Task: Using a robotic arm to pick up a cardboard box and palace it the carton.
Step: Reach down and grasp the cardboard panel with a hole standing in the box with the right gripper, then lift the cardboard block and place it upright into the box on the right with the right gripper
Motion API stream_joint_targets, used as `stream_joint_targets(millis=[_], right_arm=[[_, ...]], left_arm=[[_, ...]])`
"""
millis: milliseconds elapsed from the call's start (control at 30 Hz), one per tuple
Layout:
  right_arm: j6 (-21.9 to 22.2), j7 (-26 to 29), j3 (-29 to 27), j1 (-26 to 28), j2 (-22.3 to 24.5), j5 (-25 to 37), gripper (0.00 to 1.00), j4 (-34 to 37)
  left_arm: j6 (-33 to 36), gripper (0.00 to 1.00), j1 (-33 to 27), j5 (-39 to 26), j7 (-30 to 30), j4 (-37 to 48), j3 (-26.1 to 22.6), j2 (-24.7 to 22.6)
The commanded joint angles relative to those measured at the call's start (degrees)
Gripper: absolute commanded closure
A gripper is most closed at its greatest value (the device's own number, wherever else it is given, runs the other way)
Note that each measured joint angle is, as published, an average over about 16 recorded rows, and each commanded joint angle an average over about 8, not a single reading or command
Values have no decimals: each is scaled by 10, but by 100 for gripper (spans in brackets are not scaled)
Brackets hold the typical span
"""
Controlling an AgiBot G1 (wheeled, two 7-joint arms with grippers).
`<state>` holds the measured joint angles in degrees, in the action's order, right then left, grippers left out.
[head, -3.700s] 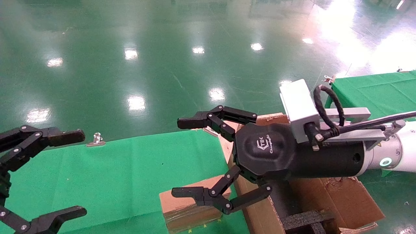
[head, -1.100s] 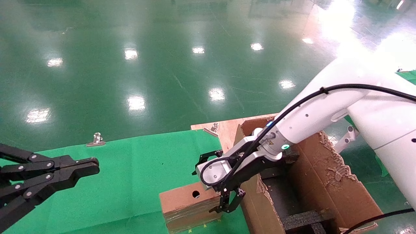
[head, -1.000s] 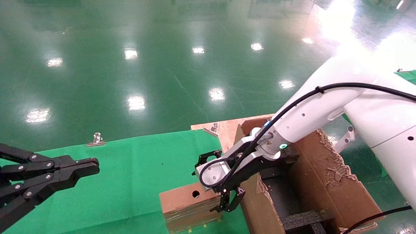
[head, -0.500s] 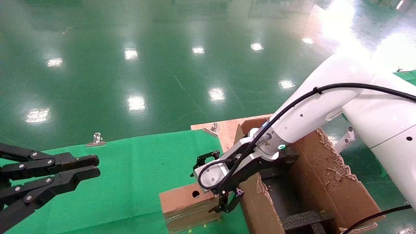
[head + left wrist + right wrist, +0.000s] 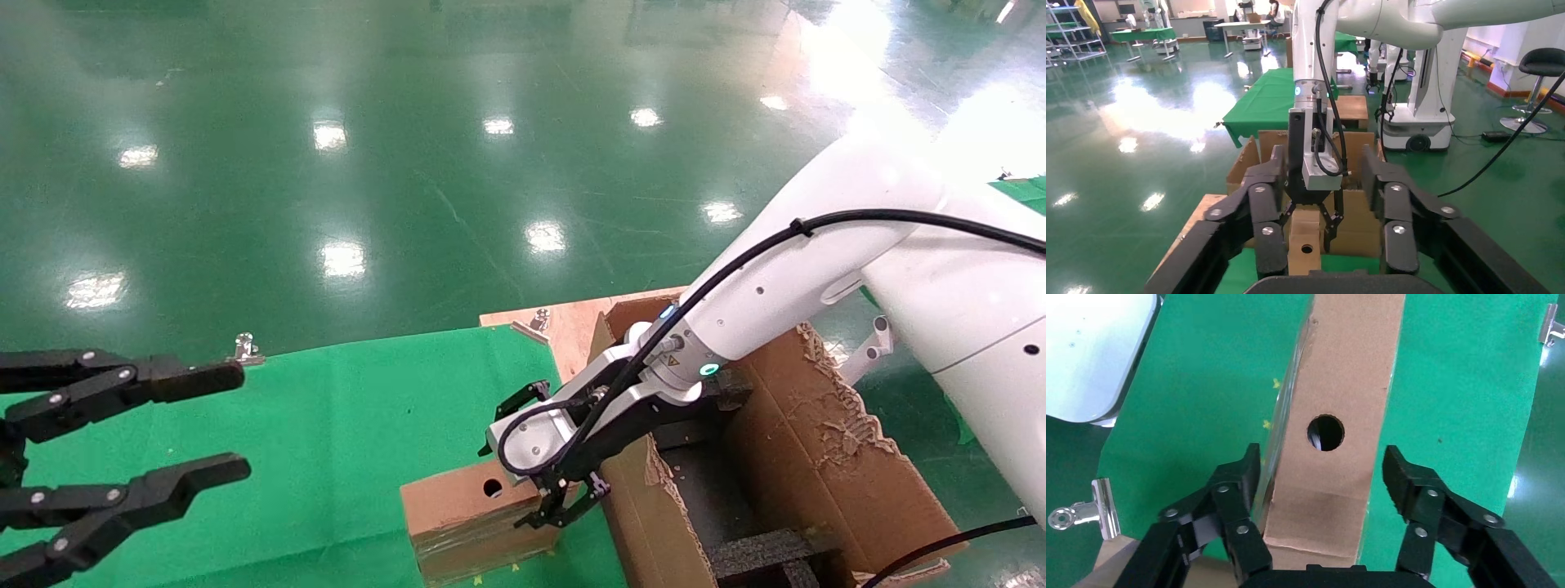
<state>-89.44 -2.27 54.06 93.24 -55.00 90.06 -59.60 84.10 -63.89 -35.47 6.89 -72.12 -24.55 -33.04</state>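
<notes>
Two open hands: right hand [image 5: 1321, 478] spread astride cardboard box [image 5: 1340, 386], untouched; left hand [image 5: 122, 457] parked partly open over worktop [image 5: 327, 425].

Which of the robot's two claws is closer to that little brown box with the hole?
The right gripper: its open fingers straddle the cardboard box. The left gripper hangs open, well away over the green cloth.

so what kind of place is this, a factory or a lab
Most likely a robot test hall or lab on an industrial floor. The floor is glossy green epoxy under overhead lights, work tables wear clipped-on green cloths, and the left wrist view shows another white robot base, metal shelving and an office stool.
</notes>
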Motion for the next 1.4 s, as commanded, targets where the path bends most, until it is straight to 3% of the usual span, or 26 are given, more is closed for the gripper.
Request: stream_joint_targets(millis=[33, 600, 933, 1233, 1400], right_arm=[[0, 0, 0, 0, 0, 0, 100, 0], [1, -3, -4, 19, 6, -3, 100, 10], [-15, -50, 6, 146, 17, -23, 100, 105], [-20, -89, 60, 277, 24, -71, 100, 202], [-21, -100, 101, 324, 28, -100, 100, 232]], left_arm=[[0, 0, 0, 0, 0, 0, 0, 0], [0, 0, 0, 0, 0, 0, 0, 0], [0, 0, 0, 0, 0, 0, 0, 0], [0, 0, 0, 0, 0, 0, 0, 0], [0, 0, 0, 0, 0, 0, 0, 0]])
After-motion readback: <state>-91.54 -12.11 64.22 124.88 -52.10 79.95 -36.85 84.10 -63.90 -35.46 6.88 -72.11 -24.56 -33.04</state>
